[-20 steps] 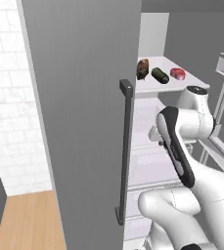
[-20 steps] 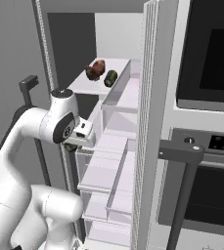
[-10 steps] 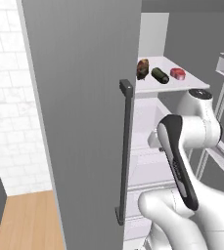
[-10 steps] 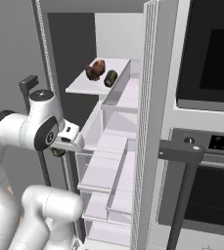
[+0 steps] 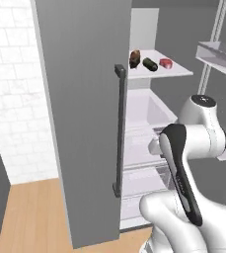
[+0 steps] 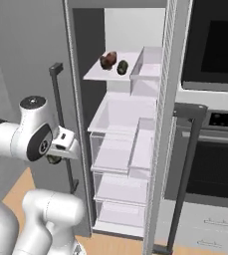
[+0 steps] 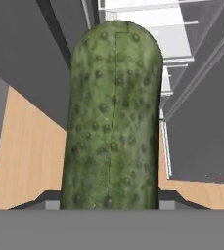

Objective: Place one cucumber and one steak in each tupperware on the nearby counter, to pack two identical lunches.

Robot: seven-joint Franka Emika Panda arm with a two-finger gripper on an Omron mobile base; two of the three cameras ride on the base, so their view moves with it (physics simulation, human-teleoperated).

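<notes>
My gripper (image 7: 111, 199) is shut on a bumpy green cucumber (image 7: 114, 117) that stands up between the fingertips (image 7: 49, 200). In the right base view the gripper (image 6: 57, 155) hangs low beside the arm, left of the open fridge, with the dark cucumber (image 6: 52, 159) under it. On the fridge's upper shelf (image 5: 178, 73) lie a brown steak (image 5: 134, 58), another cucumber (image 5: 150, 64) and a red steak (image 5: 166, 63). From the right side the shelf shows the steak (image 6: 108, 60) and cucumber (image 6: 122, 67). The tupperware and the counter are out of view.
The grey fridge door (image 5: 80, 113) with its dark handle (image 5: 118, 128) stands open close on the left. Clear drawers (image 6: 118, 154) fill the fridge below the shelf. An oven (image 6: 215, 45) with a bar handle (image 6: 185, 164) stands on the right. The floor (image 5: 30, 212) is wooden.
The gripper with the cucumber has drawn back from the fridge drawers, leftward and lower toward the base. The whole picture has shifted a little, so the cameras moved too.
</notes>
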